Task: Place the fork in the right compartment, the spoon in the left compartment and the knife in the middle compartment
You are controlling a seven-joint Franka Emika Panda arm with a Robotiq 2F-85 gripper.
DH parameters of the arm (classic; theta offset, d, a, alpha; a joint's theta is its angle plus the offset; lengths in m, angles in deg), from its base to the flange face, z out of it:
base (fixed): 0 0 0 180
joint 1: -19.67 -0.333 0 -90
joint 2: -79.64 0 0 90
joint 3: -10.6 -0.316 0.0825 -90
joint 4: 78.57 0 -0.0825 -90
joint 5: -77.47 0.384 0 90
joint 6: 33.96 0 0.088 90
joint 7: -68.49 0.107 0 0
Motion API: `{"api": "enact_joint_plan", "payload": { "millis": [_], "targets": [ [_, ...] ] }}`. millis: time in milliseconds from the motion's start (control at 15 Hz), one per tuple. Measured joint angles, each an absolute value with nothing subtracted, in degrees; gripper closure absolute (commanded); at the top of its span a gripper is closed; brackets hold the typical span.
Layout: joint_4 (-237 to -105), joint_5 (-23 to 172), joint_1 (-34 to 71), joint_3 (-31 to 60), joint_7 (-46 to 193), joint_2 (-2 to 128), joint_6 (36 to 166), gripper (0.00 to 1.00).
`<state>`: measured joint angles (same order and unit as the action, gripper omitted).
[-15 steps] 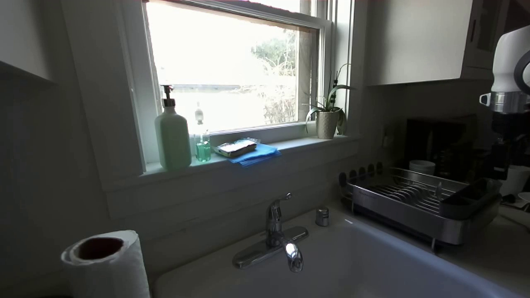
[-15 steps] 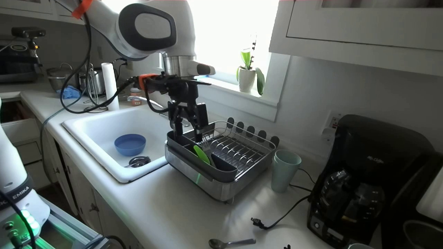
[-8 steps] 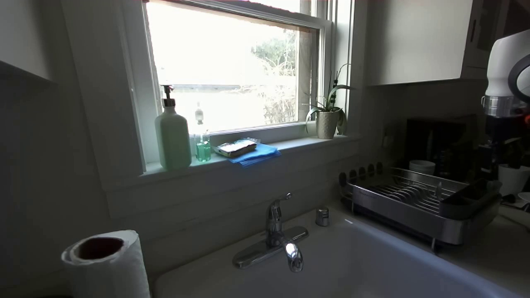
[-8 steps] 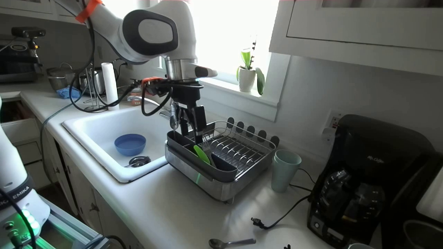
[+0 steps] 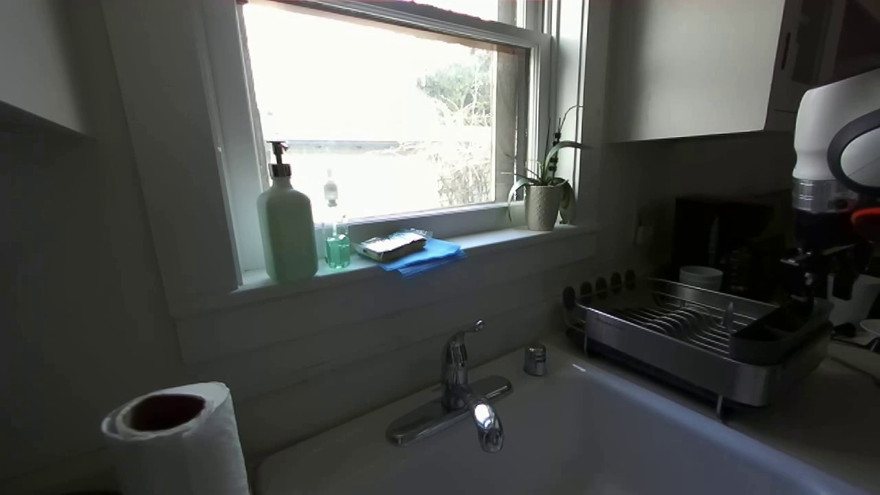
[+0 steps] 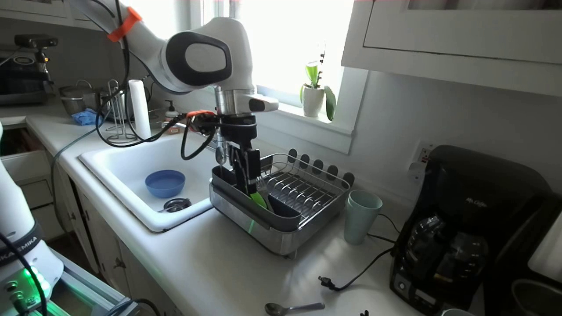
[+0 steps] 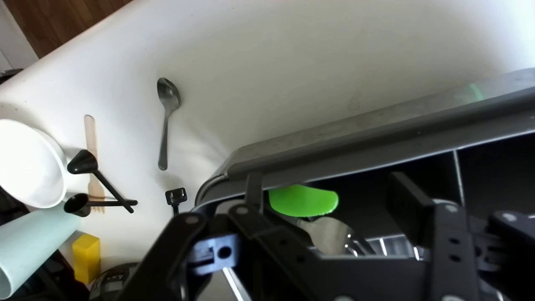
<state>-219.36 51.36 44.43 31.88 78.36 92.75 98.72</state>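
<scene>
Two utensils shared one compartment of the dark-grey caddy point(image 6: 285, 221): bright-green blade point(image 7: 303, 200) (presumably the knife), silvery metal fork point(image 7: 328, 234). Silvery spoon point(image 7: 169, 98) lay on white tabletop point(image 7: 292, 83). Black tool point(image 7: 328, 190) hung over the blade, fingers apart. Judged step: knife pickup; next called for closing, then shifting it to middle.

By a sink point(image 6: 125, 170) and window point(image 5: 364, 103)

In both exterior views, plant point(image 5: 542, 207) on the sill point(image 5: 495, 238) and paper roll point(image 5: 182, 454); in an exterior view, blue bowl point(image 6: 165, 184) in the sink, cups point(image 6: 361, 219) near a coffee maker point(image 6: 476, 206); in the wrist view, black scoops point(image 7: 82, 162) near a yellow block point(image 7: 86, 257).
</scene>
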Motion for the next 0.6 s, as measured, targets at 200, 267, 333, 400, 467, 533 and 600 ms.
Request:
{"api": "enact_joint_plan", "payload": {
  "millis": [200,267,333,400,467,533,600],
  "targets": [
    [-219.3,51.1,44.8,31.9,78.8,92.2,99.2,0.75],
    [-219.3,51.0,45.0,31.9,78.9,92.2,99.3,0.81],
    [-219.3,51.0,45.2,31.9,78.9,92.1,99.5,0.89],
    [-219.2,50.9,45.3,31.9,78.9,92.1,99.6,0.95],
    [-219.2,50.9,45.4,31.9,79.0,92.1,99.7,1.00],
    [-219.1,50.9,45.6,31.9,79.0,92.1,99.9,1.00],
    [-219.0,50.9,45.7,31.9,79.0,92.1,99.9,1.00]
  ]
}}
